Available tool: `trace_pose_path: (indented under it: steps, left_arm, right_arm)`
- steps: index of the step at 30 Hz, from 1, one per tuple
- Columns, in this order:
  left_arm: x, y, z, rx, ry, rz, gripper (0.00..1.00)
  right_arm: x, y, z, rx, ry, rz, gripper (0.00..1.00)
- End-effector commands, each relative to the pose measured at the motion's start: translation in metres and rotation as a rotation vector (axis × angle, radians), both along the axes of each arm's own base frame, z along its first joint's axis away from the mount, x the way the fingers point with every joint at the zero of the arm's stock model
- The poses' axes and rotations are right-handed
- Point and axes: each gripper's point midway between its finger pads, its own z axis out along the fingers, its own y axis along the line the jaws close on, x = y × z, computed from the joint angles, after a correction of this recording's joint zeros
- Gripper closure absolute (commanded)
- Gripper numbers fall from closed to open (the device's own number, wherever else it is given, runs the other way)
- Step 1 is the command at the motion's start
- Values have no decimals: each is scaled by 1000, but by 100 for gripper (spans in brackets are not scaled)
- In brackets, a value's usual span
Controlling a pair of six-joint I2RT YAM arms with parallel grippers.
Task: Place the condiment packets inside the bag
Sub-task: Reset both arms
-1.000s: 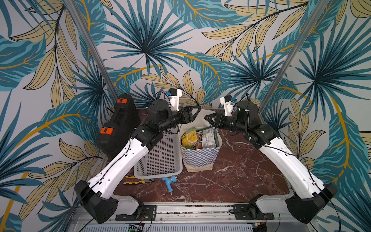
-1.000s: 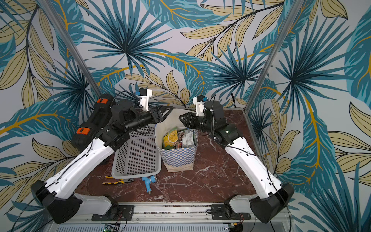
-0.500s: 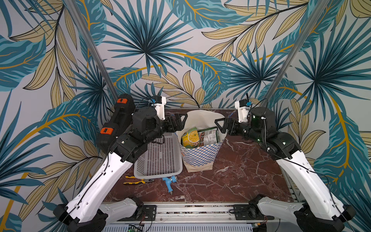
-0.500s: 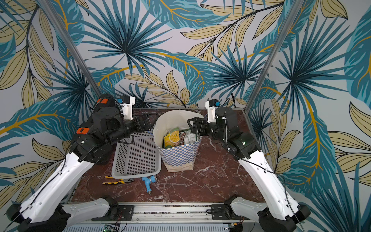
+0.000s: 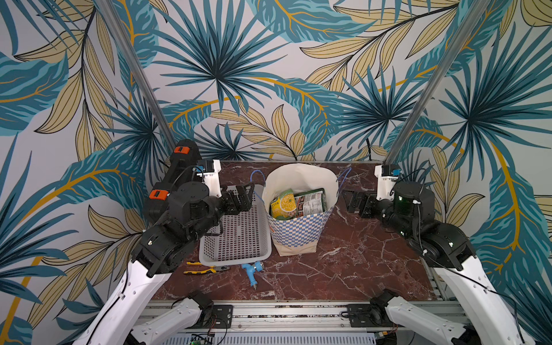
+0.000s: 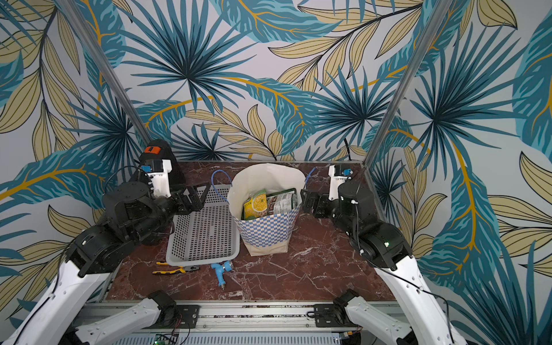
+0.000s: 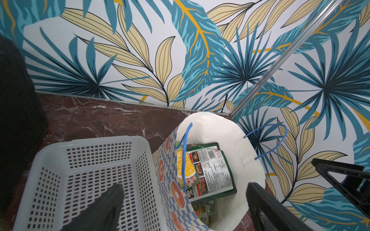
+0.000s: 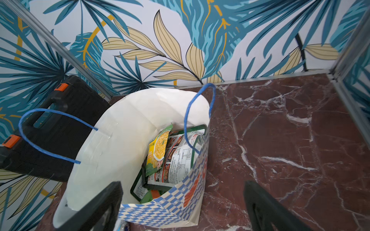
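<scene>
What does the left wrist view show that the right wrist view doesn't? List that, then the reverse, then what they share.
Left wrist only: the white perforated basket beside the bag.
Right wrist only: the orange latches on the black case, and the marble table out to its far right corner.
Both: the checkered bag standing open, its blue cord handles, and condiment packets inside, a yellow corn-picture one overlapping a green one. Each view frames its own open claw: left claw, right claw.
</scene>
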Motion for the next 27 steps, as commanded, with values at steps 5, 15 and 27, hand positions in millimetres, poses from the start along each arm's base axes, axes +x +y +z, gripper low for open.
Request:
trace_pose_path:
  steps: [5, 15, 27]
  left_arm:
    - [-23, 45, -71, 48, 150, 180, 0]
    - [-10, 55, -157, 181, 216, 257, 0]
    - [53, 64, -213, 485, 220, 259, 0]
  right_arm:
    - [-19, -61, -22, -158, -96, -232, 0]
    - [-10, -73, -93, -252, -92, -315, 1]
    - [25, -76, -151, -304, -135, -351, 0]
